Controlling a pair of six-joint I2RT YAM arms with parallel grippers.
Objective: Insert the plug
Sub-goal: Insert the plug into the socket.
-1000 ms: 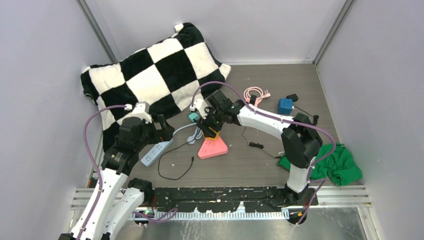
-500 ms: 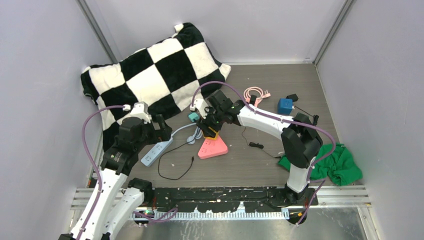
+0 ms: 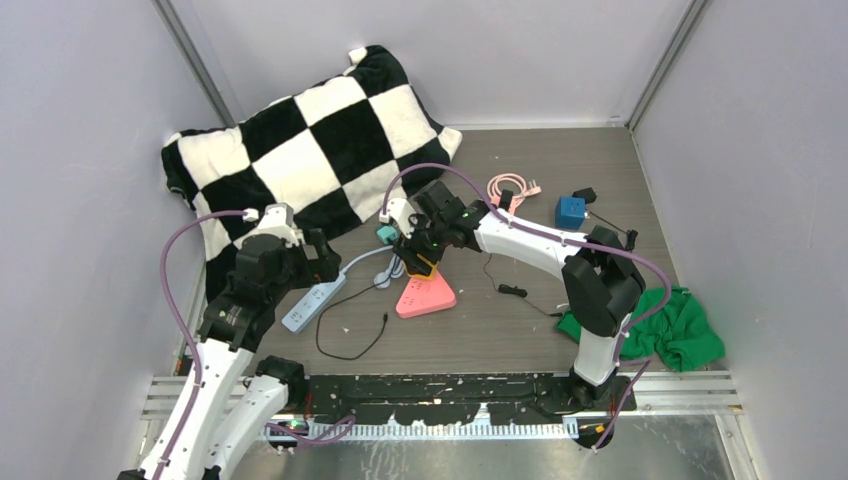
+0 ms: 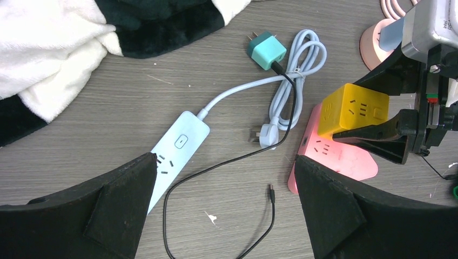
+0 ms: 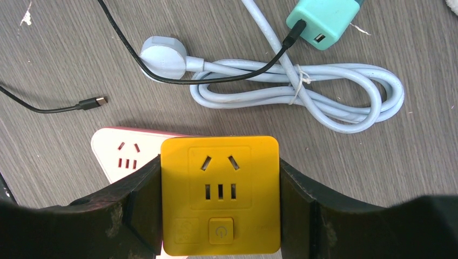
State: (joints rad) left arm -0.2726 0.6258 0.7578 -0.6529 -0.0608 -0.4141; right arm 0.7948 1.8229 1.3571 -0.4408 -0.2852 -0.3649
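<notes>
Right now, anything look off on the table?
Nothing looks broken or spilled. Oddities: a checkered pillow fills the far-left corner, a green cloth lies crumpled at the near right, and the black cable drapes across the coiled pale blue cord. The right gripper holds the yellow socket cube over the pink strip.

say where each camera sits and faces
top: above and behind, looking down on the grey wood-grain table; left arm and right arm show
left wrist: faces down at the pale blue power strip; open left tool shows at bottom
right wrist: faces down; right tool grips the yellow cube socket
both wrist views share that socket and the teal charger plug
</notes>
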